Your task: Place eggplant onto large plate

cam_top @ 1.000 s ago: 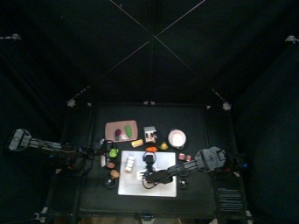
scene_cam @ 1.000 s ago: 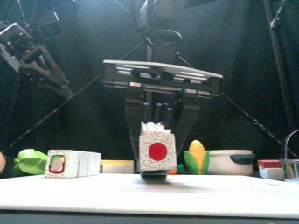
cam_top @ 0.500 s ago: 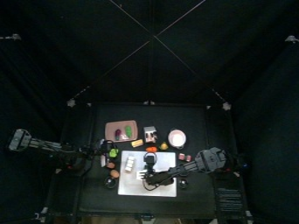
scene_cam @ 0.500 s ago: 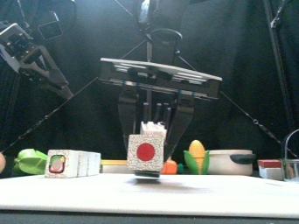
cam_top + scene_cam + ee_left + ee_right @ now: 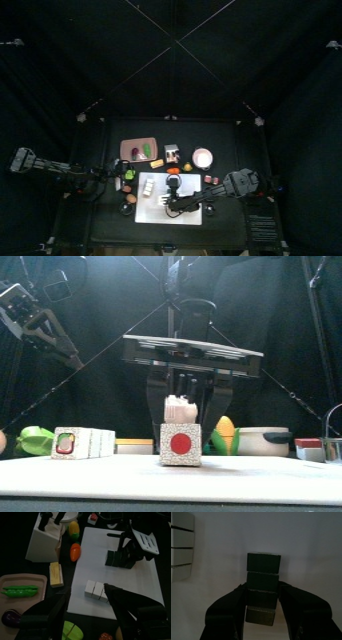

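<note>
The eggplant (image 5: 11, 617) is a dark purple shape lying on a corner of the large plate (image 5: 27, 604), next to a green pea pod (image 5: 19, 590). In the top view the large plate (image 5: 138, 143) sits at the table's back left. My left gripper (image 5: 90, 619) hangs wide open and empty above the table's left side, a short way from the plate; the top view shows the left gripper (image 5: 98, 185) there too. My right gripper (image 5: 181, 406) reaches over the white board (image 5: 154, 190) and straddles a small sliced sushi roll with a red dot (image 5: 181, 444) on its end, which lies on the board.
A white pot stands at the back right. Toy food crowds the table: corn (image 5: 225, 434), a green pepper (image 5: 36, 440), a yellow block (image 5: 57, 574), an orange piece (image 5: 75, 551) and white blocks (image 5: 95, 590) on the board.
The right gripper has lowered the red-dot sushi roll from just above the board until it lies on it. The left arm has not moved.
</note>
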